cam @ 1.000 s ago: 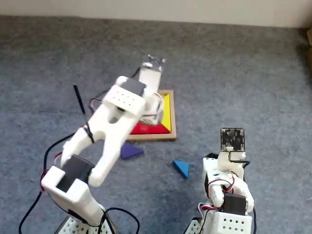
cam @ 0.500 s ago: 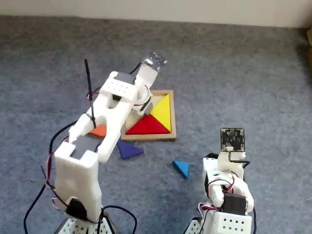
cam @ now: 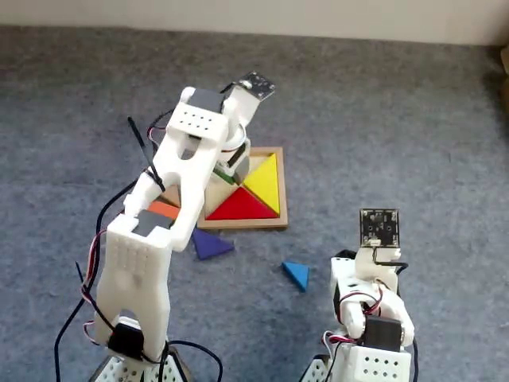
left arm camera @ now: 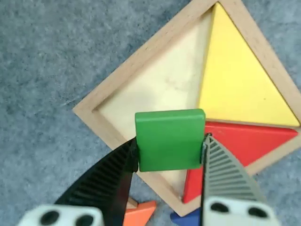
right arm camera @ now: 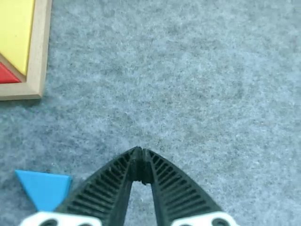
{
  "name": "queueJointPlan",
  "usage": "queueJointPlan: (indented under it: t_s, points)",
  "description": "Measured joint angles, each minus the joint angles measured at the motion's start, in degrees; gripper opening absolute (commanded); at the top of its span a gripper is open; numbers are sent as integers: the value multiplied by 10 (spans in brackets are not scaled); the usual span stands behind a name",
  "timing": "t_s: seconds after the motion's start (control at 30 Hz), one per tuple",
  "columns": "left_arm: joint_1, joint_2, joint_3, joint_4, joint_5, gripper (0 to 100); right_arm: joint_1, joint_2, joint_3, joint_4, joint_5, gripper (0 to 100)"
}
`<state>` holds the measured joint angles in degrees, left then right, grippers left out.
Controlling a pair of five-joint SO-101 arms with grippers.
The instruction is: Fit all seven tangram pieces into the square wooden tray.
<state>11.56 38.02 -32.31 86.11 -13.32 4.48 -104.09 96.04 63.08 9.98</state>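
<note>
Left arm (cam: 171, 199) stretched far forward, wrist tipped down, left gripper (left arm camera: 170, 142) with fingers clamped on a green square (left arm camera: 170, 129). Right arm (cam: 370, 302) sits folded back near its base, right gripper (right arm camera: 141, 165) pinched closed.

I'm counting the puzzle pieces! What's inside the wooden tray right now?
A yellow triangle and a red triangle lie inside the tray, the rest bare wood. The held green square hides part of the tray.

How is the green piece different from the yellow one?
The green piece is a square; the yellow piece is a triangle. The green piece is gripped between the fingers of the left gripper, above the wooden tray; the yellow piece lies flat inside it. Both are flat, single-coloured tangram pieces.
</note>
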Motion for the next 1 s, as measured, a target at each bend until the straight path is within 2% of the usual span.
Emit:
queueJointPlan:
  t_s: [0.23, 0.53, 0.83, 0.9, 1.0]
  points:
    - [-1, 4, -24, 15, 0, 296, 0, 0, 0, 0, 0, 12]
    - [-16, 30, -29, 15, 0, 297, 0, 0, 0, 0, 0, 12]
    - [-15, 3, -29, 29, 0, 118, 0, 0, 0, 0, 0, 12]
    - [-4, -11, -29, 32, 0, 116, 0, 0, 0, 0, 0, 12]
    - [32, -21, -29, 65, 0, 167, 0, 0, 0, 0, 0, 12]
